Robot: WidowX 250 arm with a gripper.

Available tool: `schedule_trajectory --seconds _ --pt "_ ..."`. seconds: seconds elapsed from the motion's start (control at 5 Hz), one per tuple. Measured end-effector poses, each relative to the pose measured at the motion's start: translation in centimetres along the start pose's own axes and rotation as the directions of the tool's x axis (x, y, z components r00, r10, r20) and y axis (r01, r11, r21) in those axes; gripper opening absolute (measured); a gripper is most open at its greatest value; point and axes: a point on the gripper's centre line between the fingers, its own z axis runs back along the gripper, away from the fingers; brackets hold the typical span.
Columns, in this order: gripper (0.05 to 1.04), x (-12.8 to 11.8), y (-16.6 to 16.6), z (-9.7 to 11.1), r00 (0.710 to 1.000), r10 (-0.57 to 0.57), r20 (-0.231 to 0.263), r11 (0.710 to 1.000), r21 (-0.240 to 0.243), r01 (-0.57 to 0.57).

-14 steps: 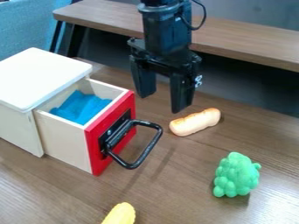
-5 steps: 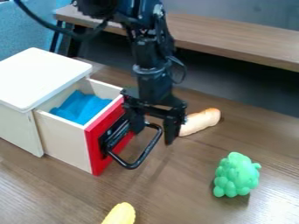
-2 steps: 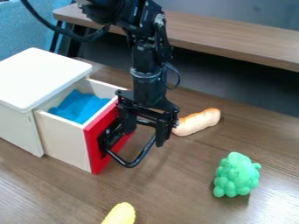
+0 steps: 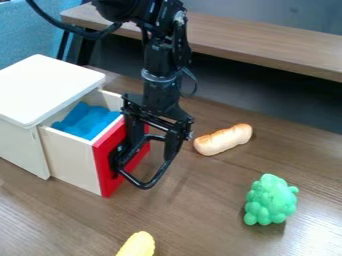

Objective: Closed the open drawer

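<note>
The gripper (image 4: 152,153), 2 fingers standing apart, is sitting at the handle (image 4: 143,185); off-centre pushing is risking jamming the drawer (image 4: 102,167).

Three loose pieces, one box, one drawer.
The loose pieces are one bread roll (image 4: 224,140), one green knobbly toy (image 4: 270,201) and one yellow piece (image 4: 137,245), so one of each kind; there is one white-topped box (image 4: 48,86) with one drawer (image 4: 72,161), bearing one black handle (image 4: 151,183); the blue filling (image 4: 88,121) cannot be counted for certain; one arm (image 4: 161,57), one hand (image 4: 149,154) and one desk (image 4: 214,220) complete the count.
</note>
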Motion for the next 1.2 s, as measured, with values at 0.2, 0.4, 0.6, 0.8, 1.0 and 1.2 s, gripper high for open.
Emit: schedule_trajectory --seconds 0.2,0.4,0.6,0.8,1.0,1.2 --pt "1.0 -0.6 1.8 -0.2 0.999 0.04 -0.036 0.999 0.025 -0.039" --pt "1.0 -1.0 2.8 0.3 0.997 0.069 -0.03 0.997 0.03 -0.068" --pt "1.0 -1.8 3.6 0.6 0.995 0.085 -0.043 0.995 0.046 -0.083" --pt "1.0 -2.5 5.4 0.5 0.99 0.129 -0.053 0.989 0.076 -0.125" --pt "1.0 -3.1 6.2 0.4 0.987 0.146 -0.07 0.984 0.115 -0.137" --pt "1.0 -3.7 7.1 0.0 0.983 0.163 -0.084 0.975 0.166 -0.147"
